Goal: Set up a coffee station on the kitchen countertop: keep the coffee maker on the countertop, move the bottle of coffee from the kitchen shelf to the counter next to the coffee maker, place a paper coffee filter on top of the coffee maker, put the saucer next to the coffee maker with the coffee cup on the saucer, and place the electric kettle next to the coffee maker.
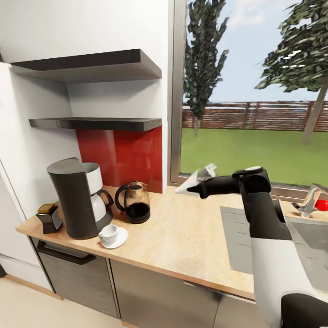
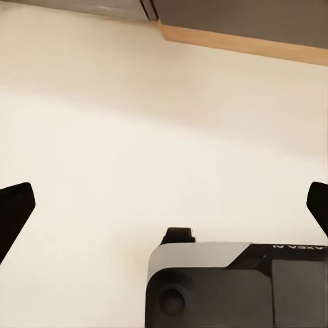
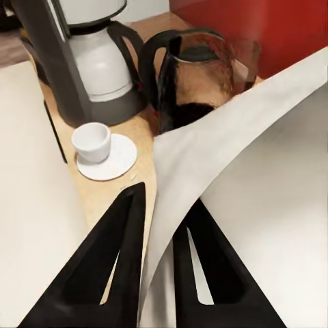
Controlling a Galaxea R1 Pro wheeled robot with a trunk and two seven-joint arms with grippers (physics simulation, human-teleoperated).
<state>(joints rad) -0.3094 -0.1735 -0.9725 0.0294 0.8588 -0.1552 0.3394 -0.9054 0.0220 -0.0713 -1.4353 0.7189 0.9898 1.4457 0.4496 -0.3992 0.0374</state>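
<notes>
right gripper [image 3: 158, 239] pinched shut on the filter [image 3: 239, 164], held in the air above the counter [image 1: 182, 237]. left gripper [image 2: 164, 205] spread wide, holding nothing, over pale floor. beyond: cup [image 1: 108, 233] on saucer [image 1: 119, 240], kettle [image 1: 133, 202], coffee maker [image 1: 75, 198], bottle [image 1: 48, 217] at its far side.

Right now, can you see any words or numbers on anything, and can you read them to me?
Pale letters on the robot's dark body part in the left wrist view: cut off and upside down, roughly "AXEA AI".
Nothing readable on the coffee maker, kettle, coffee bottle, cup or paper filter.
</notes>
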